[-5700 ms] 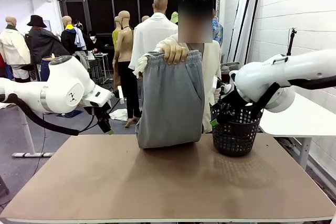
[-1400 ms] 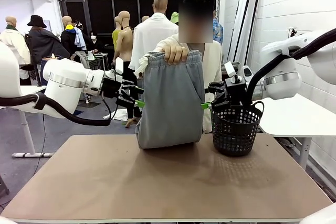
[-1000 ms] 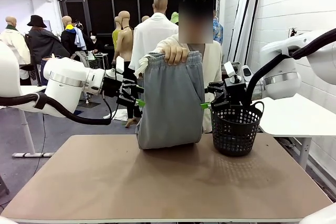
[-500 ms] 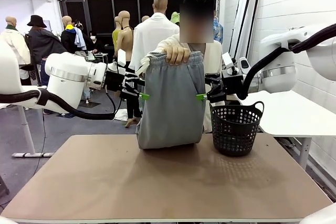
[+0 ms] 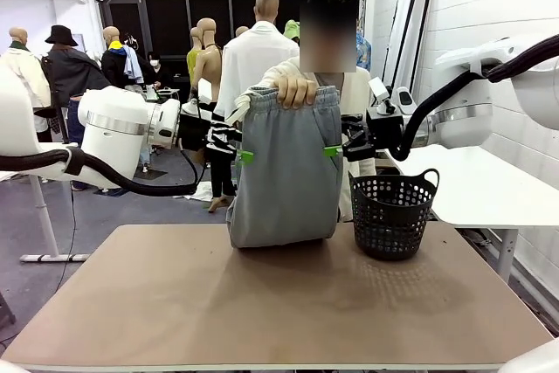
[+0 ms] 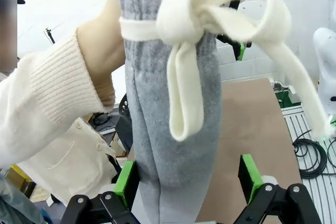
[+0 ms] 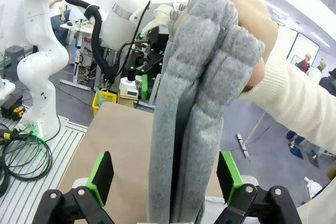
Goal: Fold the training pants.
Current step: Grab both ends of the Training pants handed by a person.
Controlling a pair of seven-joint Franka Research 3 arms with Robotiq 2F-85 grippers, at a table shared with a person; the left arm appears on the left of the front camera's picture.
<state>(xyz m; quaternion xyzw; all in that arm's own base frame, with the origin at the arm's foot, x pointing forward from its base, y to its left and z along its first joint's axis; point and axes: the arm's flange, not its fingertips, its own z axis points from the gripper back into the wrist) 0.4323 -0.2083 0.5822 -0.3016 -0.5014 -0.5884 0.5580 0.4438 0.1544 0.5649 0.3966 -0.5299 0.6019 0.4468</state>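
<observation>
Left claw (image 5: 245, 156) stands wide open at one side edge of the training pants (image 5: 284, 172); right claw (image 5: 333, 151) stands equally wide at the opposite edge, equally near. Both wrist views show the cloth between the green pads, and contact cannot be confirmed. The pants hang with their long axis vertical from the person's hand (image 5: 293, 89), the lower end meeting the table (image 5: 262, 303). No legible writing.

The training pants (image 5: 286, 172) hang from the person's hand (image 5: 294, 90), lower end on the table (image 5: 262, 312). The left gripper (image 5: 245, 156) flanks their left side, the right gripper (image 5: 333, 151) their right; the basket (image 5: 393, 216) stands just right of them.
</observation>
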